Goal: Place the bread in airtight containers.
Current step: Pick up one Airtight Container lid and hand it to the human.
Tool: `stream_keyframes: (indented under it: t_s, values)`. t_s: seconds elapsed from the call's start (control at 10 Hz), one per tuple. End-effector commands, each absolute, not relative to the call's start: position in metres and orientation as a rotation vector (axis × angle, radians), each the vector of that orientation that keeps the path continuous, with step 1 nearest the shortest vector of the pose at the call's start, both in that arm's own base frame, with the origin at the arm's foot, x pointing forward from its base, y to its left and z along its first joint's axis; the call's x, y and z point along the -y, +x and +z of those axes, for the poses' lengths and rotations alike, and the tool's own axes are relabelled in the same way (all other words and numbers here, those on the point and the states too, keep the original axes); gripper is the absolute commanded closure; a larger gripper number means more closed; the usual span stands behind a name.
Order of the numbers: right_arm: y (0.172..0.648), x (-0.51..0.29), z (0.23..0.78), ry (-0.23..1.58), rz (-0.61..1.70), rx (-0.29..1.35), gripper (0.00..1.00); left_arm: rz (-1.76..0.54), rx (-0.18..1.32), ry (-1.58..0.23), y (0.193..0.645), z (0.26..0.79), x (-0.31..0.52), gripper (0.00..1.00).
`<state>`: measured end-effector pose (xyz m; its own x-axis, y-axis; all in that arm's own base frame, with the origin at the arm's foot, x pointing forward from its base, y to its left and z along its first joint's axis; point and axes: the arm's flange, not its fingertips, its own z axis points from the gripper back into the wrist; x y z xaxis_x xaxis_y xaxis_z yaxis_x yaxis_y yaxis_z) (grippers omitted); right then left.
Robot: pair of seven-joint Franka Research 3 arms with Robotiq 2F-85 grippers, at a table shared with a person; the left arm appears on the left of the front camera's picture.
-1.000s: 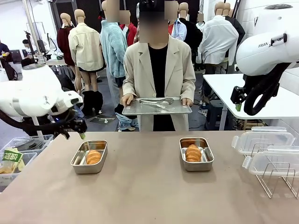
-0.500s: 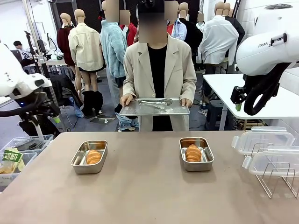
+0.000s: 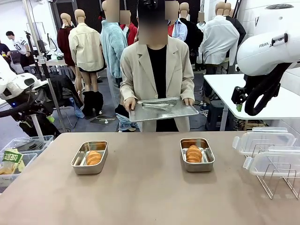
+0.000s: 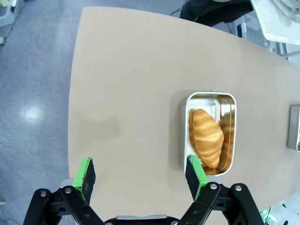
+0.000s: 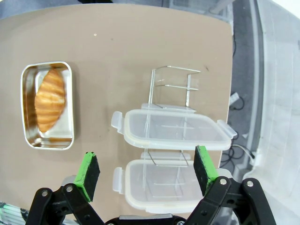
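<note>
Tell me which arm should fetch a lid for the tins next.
Right. The right claw, open, hangs directly above the two clear lids; the left claw, also open, is out by the opposite end, near the left tin.

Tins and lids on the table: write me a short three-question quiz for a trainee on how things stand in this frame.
1. True or false: the left tin and the right tin each hold a roll.
2. Multiple choice: the two clear lids rest A) on the tins, B) on a wire rack, C) inside the tins.
3. Short answer: how do the jaws of the left gripper and the right gripper stand, and what do they hold?
Key: 1 true; 2 B; 3 both open, holding nothing.
</note>
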<state>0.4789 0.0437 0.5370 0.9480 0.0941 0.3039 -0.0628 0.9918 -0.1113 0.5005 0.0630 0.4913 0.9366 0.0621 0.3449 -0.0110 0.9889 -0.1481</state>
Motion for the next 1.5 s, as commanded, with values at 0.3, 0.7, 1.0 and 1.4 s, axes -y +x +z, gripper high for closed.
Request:
stream_keyframes:
  t_s: [0.3, 0.7, 1.0, 1.4]
  values:
    - [0.4817, -0.0459, 0.5387, -0.102, 0.062, 0.305, 0.00, 0.032, 0.359, -0.131, 0.4994, 0.4942, -0.0641, 0.00]
    - [0.4817, -0.0459, 0.5387, -0.102, 0.062, 0.305, 0.00, 0.032, 0.359, -0.131, 0.4994, 0.4942, -0.0641, 0.00]
    - [0.4817, -0.0459, 0.5387, -0.102, 0.062, 0.305, 0.00, 0.032, 0.359, -0.131, 0.4994, 0.4942, -0.0641, 0.00]
    - [0.4817, -0.0459, 0.5387, -0.102, 0.062, 0.305, 0.00, 0.032, 0.359, -0.131, 0.4994, 0.4942, -0.0641, 0.00]
